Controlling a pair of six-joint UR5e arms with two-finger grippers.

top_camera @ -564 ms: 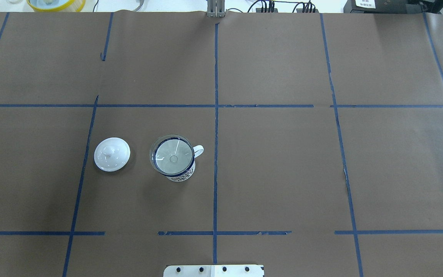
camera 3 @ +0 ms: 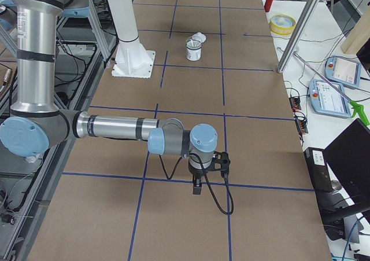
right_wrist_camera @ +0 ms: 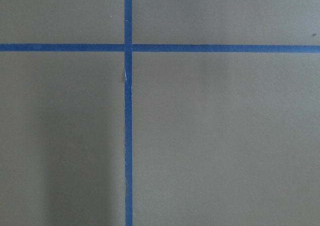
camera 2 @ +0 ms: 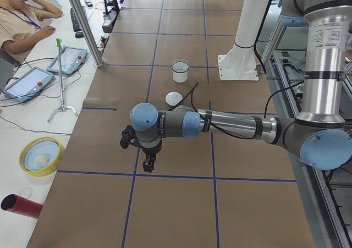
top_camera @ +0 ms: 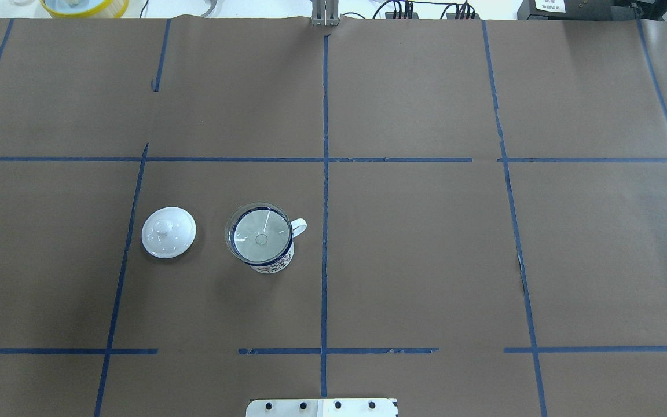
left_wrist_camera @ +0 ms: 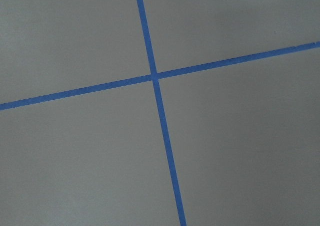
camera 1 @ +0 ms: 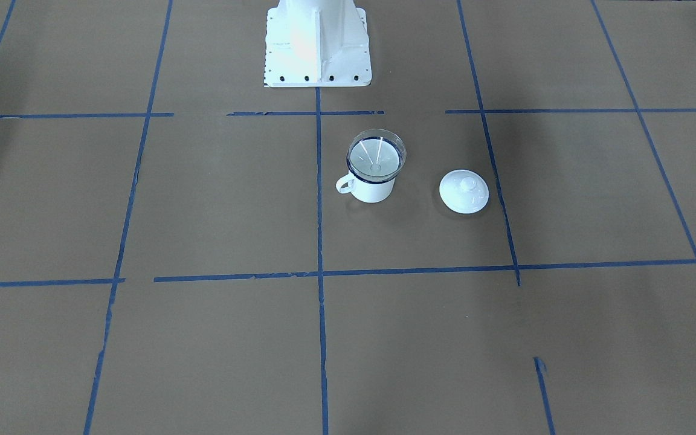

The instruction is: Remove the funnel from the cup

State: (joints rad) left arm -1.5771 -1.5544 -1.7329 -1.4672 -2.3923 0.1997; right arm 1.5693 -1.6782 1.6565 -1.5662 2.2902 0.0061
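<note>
The clear funnel (top_camera: 259, 234) sits in the mouth of the white mug (top_camera: 272, 265) with a dark blue rim, left of the table's centre line. The funnel (camera 1: 376, 158) and the mug (camera 1: 373, 190) also show in the front-facing view, handle towards the centre line. Neither gripper is in the overhead, front-facing or wrist views. In the exterior left view the left gripper (camera 2: 148, 163) hangs over the table's left end, far from the mug (camera 2: 180, 72). In the exterior right view the right gripper (camera 3: 198, 187) hangs over the right end. The right one is open; I cannot tell whether the left one is open or shut.
A white knobbed lid (top_camera: 168, 231) lies on the table beside the mug, on its outer left side. The robot base (camera 1: 316, 42) stands at the near edge. A yellow bowl (camera 2: 41, 155), tablets (camera 2: 69, 60) and an operator (camera 2: 22, 17) are beyond the far edge.
</note>
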